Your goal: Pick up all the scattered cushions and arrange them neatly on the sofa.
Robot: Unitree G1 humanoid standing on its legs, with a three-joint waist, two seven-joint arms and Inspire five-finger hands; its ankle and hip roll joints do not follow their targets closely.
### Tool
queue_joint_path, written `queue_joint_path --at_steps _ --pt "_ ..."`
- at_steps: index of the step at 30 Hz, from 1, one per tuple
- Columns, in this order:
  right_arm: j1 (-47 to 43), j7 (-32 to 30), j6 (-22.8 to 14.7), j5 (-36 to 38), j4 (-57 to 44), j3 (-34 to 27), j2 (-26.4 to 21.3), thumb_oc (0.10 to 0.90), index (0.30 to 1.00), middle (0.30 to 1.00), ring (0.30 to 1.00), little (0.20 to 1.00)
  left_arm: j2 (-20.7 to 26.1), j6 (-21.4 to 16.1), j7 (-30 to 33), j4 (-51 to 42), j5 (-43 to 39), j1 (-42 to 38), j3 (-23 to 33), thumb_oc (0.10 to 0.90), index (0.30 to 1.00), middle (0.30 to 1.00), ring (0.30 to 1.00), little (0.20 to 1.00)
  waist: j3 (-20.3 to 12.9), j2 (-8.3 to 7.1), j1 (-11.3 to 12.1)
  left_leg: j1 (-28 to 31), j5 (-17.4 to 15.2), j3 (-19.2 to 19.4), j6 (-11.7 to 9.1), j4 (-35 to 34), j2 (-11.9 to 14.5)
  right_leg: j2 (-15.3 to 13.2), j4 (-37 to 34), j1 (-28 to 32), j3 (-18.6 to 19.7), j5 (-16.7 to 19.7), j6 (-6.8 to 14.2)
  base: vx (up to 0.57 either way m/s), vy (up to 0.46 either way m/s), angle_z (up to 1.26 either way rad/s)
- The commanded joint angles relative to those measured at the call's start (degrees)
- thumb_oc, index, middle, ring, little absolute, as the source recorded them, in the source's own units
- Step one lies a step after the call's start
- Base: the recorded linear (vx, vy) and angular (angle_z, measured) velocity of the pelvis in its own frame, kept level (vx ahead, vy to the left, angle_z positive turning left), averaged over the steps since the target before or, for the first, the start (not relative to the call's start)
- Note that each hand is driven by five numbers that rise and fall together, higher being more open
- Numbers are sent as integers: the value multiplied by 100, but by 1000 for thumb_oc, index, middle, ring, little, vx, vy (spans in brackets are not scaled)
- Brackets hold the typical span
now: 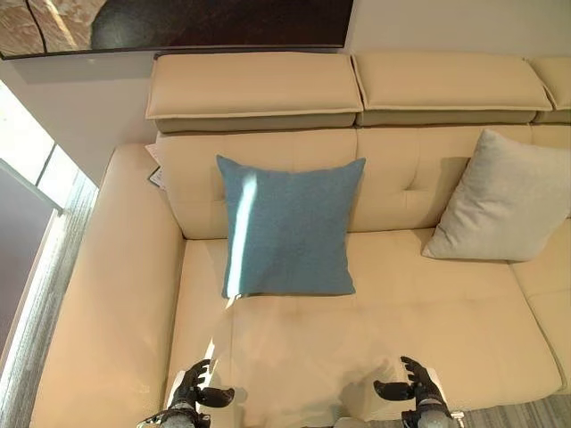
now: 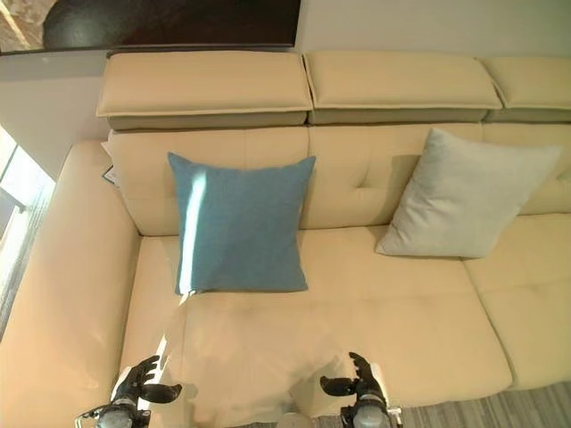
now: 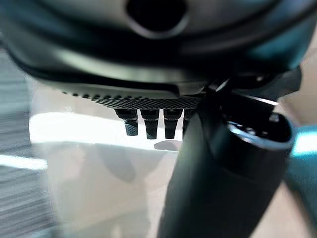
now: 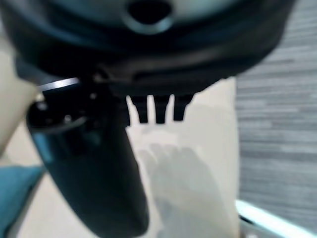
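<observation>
A: Cushion status?
B: Blue cushion (image 1: 290, 227) stood upright against the sofa (image 1: 116, 294) backrest, left seat. Pale grey cushion (image 1: 504, 201) leaned on the backrest, well apart to its right.
A: Hands?
B: Left hand (image 1: 192, 390) and right hand (image 1: 412, 384) hovered low over the seat's front edge, fingers relaxed, both empty. Grey striped floor (image 1: 49, 267) beside the armrest.

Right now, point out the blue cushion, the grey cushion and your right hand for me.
blue cushion (image 1: 290, 227), left eye view, middle of its front face.
grey cushion (image 1: 501, 198), left eye view, middle of its face, propped against the sofa back.
right hand (image 1: 419, 389), left eye view, on the palm, open above the seat edge.
</observation>
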Motion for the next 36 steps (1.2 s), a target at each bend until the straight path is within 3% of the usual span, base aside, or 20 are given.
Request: queue_joint_path --at_steps 1,2,3,7,8,11,13,14,16,19,20,23,26,27,28,32,33,34,36 --pt "-44 -162 -88 24 -65 106 -218 800 900 900 900 900 92 -170 119 47 137 -88 199 800 900 900 900 900 -66 -18 36 -149 -511 -393 179 288 -200 181 1163 -673 -58 -449 181 0 0 -34" --pt "-44 -162 -88 24 -65 106 -218 800 900 900 900 900 92 -170 119 47 137 -88 199 800 900 900 900 900 -66 -18 36 -149 -511 -393 179 288 -200 181 1163 -673 -58 -449 181 -211 6 -12" --pt "0 -107 -106 156 169 124 -122 800 900 900 900 900 123 -74 85 323 178 -91 252 800 900 900 900 900 -303 28 178 -319 -354 -372 245 242 -169 525 1746 -138 89 -1012 57 -262 -10 0" --pt "-41 -98 -106 156 133 154 -127 800 900 900 900 900 151 -58 115 366 118 -85 336 800 900 900 900 900 -437 5 314 -533 -206 -247 230 244 -135 577 1855 116 144 -1026 103 -209 -80 9" --pt "-101 -114 -101 123 60 213 -167 800 900 900 900 900 142 -80 140 352 51 -74 375 800 900 900 900 900 -529 -57 435 -654 -55 -138 135 159 -104 561 1284 392 59 -1116 69 -157 -189 -23" --pt "-132 -121 -125 149 -44 265 -209 800 900 900 900 900 131 -96 143 382 17 -108 352 800 900 900 900 900 -478 -73 434 -823 190 -77 -19 142 40 724 651 552 162 -1332 -77 -169 -170 -55" --pt "-132 -121 -125 149 -44 265 -209 800 900 900 900 900 130 -96 143 382 17 -108 352 800 900 900 900 900 -478 -73 433 -823 190 -77 -19 142 40 724 651 552 162 -1332 -77 -162 -100 -25" --pt "-136 -154 -143 191 -64 279 -271 800 900 900 900 900 94 -88 151 353 -27 -198 289 800 900 900 900 900 -326 -30 425 -1122 546 -124 -184 107 180 856 368 531 131 -1322 -166 -331 -183 9" --pt "-112 -187 -138 204 -36 259 -325 800 900 900 900 900 61 -88 157 309 -59 -249 227 800 900 900 900 900 -209 30 413 -1323 794 -149 -283 66 255 896 313 506 30 -1288 -195 -362 -139 53" --pt "-124 -225 -130 221 -20 245 -357 800 900 900 900 900 41 -97 184 276 -74 -322 164 800 900 900 900 900 -106 42 398 -1460 816 -133 -321 151 273 884 354 435 2 -1256 -244 -214 -20 30" --pt "-61 -260 -113 288 56 167 -365 800 900 900 900 900 -22 -95 177 221 -85 -344 96 800 900 900 900 900 -62 -38 285 -1343 294 -82 -217 739 195 731 392 275 -156 -1139 -282 -356 5 6" --pt "5 -242 -133 343 202 112 -343 800 900 900 900 900 -80 -83 142 208 -68 -284 59 800 900 900 900 900 -152 -132 167 -1117 -306 -100 -178 1420 96 545 406 169 -245 -1003 -298 -236 31 28" --pt "5 -242 -133 343 202 112 -343 800 900 900 900 900 -80 -83 142 208 -68 -283 59 800 900 900 900 900 -157 -133 164 -1122 -305 -102 -178 1420 96 544 407 164 -246 -1003 -298 -63 63 14" --pt "-33 -220 -140 344 415 108 -318 800 900 900 900 900 -175 -94 111 266 -106 -256 1 800 900 900 900 900 -258 -84 85 -399 -658 -504 -260 1585 40 510 450 71 -168 -848 -276 -204 244 19" --pt "-54 -213 -133 347 427 103 -318 800 900 900 900 900 -185 -128 122 223 -155 -264 -21 800 900 900 900 900 -292 -61 33 -218 -666 -656 -277 1424 32 502 482 -25 -137 -798 -248 -248 297 -7" --pt "-60 -222 -116 315 412 112 -317 800 900 900 900 900 -185 -118 130 155 -161 -261 -48 800 900 900 900 900 -288 -43 1 -156 -741 -776 -245 1300 12 481 536 -109 -117 -761 -217 -79 103 -16" --pt "-159 -261 -78 251 481 114 -300 800 900 900 900 900 -165 -120 142 147 -106 -367 -127 800 900 900 900 900 -269 -46 -89 -25 -934 -846 -141 862 -84 331 621 -339 -74 -574 -80 -307 373 11" --pt "-247 -249 -28 183 565 189 -255 800 900 900 900 900 -119 -134 166 219 -35 -414 -128 800 900 900 900 900 -197 -97 -107 -84 -906 -841 -73 836 -174 219 609 -501 16 -336 35 -308 374 15" --pt "-263 -244 -11 150 581 206 -227 800 900 900 900 900 -101 -120 152 270 -18 -425 -109 800 900 900 900 900 -179 -114 -102 -93 -879 -828 -39 756 -204 178 549 -548 59 -237 87 -129 130 -6"
